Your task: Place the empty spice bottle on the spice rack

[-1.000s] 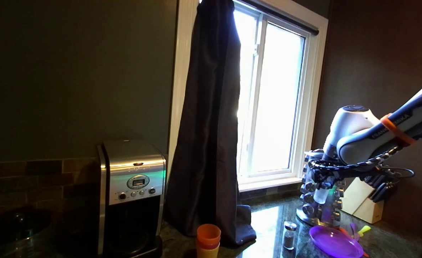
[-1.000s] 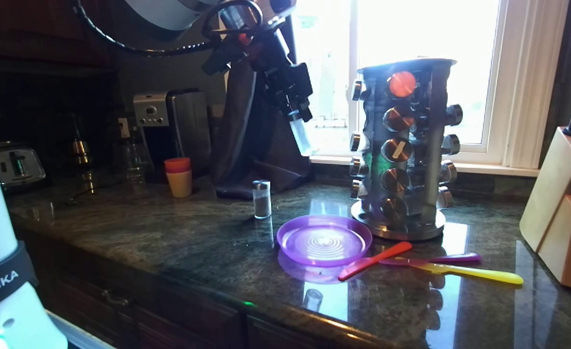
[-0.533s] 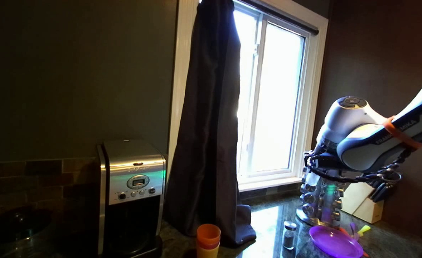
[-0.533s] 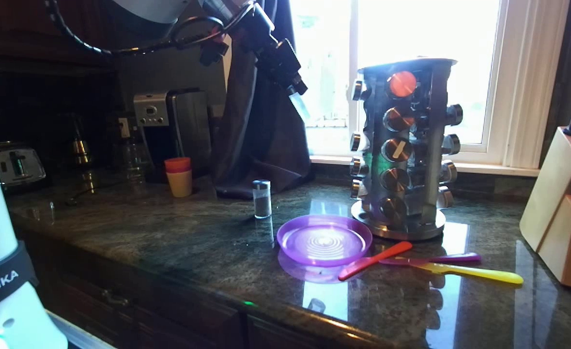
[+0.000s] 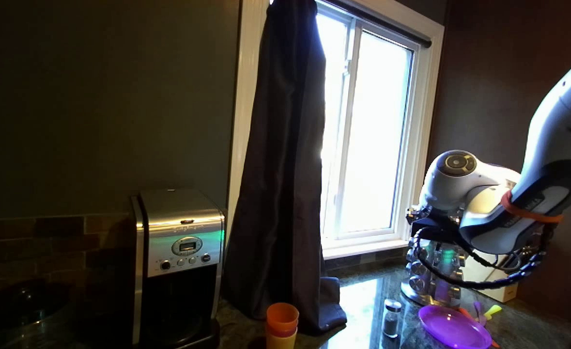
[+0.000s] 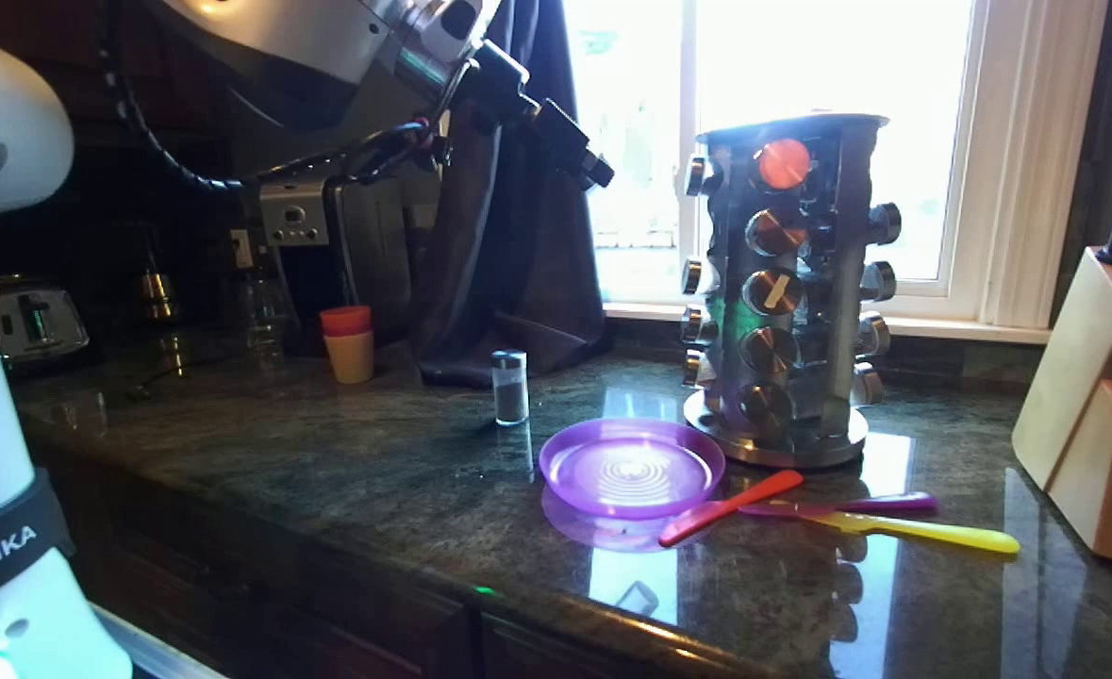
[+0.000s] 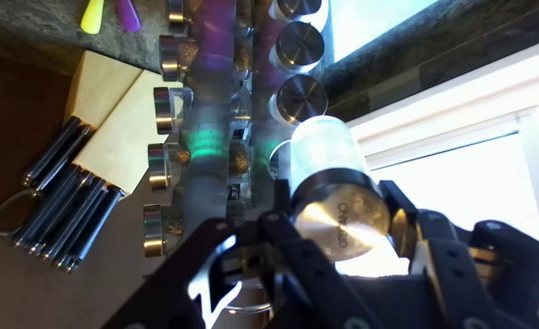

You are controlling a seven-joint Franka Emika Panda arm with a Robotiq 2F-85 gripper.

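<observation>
My hand (image 7: 338,201) grips the bottle (image 7: 326,151) by its cap (image 7: 342,224), and I should square it to the rack (image 7: 210,105) before pushing.

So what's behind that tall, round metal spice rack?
In an exterior view, a bright, white-framed window and pale sill show behind the spice rack; from there, it covers the dark, glossy counter directly behind it.
</observation>
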